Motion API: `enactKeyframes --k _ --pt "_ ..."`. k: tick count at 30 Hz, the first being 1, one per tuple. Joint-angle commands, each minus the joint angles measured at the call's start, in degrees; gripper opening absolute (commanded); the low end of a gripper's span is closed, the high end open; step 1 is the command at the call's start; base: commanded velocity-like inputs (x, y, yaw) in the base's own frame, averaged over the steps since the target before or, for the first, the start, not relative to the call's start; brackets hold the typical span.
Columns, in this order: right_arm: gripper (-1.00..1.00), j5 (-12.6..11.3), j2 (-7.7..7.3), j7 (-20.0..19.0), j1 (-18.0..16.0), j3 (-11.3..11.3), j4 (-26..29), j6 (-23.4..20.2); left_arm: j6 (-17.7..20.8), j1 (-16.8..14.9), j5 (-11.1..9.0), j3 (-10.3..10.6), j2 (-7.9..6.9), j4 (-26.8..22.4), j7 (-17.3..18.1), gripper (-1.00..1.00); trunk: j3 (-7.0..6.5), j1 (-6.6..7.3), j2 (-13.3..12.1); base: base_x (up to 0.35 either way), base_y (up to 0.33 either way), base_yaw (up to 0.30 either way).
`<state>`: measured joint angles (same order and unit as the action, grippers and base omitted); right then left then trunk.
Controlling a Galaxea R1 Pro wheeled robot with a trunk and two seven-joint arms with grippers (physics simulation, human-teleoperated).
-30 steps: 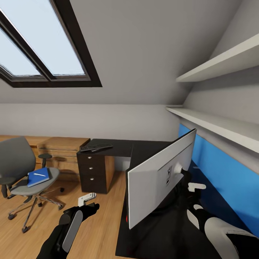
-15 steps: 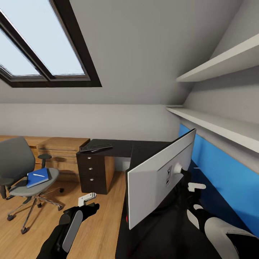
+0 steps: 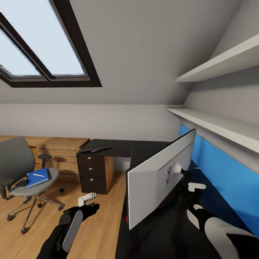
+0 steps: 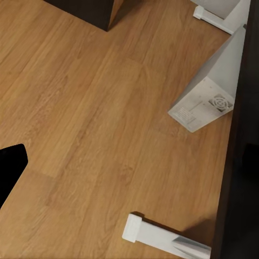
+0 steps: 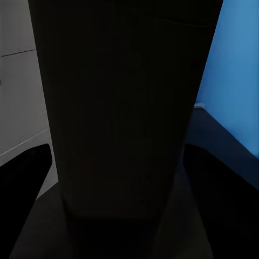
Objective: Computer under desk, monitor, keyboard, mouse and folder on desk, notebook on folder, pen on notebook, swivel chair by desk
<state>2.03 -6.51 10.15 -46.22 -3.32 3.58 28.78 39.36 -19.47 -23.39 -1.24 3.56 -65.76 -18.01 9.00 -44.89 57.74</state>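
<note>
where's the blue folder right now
In the head view the folder lies on the swivel chair's seat at lower left, a pen on top, left of the desk.

Surface (image 3: 144,149), black, L-shaped: one, with three round-knobbed drawers (image 3: 92,168). Monitor (image 3: 160,176): one. Keyboard (image 3: 95,147): one. Swivel chair (image 3: 22,172): one. Blue folder (image 3: 37,177): one, bearing one white pen (image 3: 38,175). Computer (image 4: 208,86), white-grey tower: one. Wall shelves (image 3: 219,93): two. Roof window (image 3: 39,46): one. Light wooden chest (image 3: 61,151): one. Robot arms: two, each with one tool, left (image 3: 87,199) and right (image 3: 196,187).
</note>
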Motion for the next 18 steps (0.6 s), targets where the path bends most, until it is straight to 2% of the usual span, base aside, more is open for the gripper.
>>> enactKeyframes --k 1,18 --pt "-1.00 0.5 0.01 0.1 -0.1 -0.4 0.0 0.2 0.2 0.0 -0.6 -0.1 0.04 -0.1 -0.4 1.00 0.07 -0.01 0.1 0.000 0.000 0.000" --pt "-1.00 0.5 0.01 0.1 -0.1 -0.4 0.0 0.1 0.2 0.0 -0.6 -0.1 0.04 0.0 -0.4 1.00 0.07 -0.01 0.1 0.041 -0.009 0.000"
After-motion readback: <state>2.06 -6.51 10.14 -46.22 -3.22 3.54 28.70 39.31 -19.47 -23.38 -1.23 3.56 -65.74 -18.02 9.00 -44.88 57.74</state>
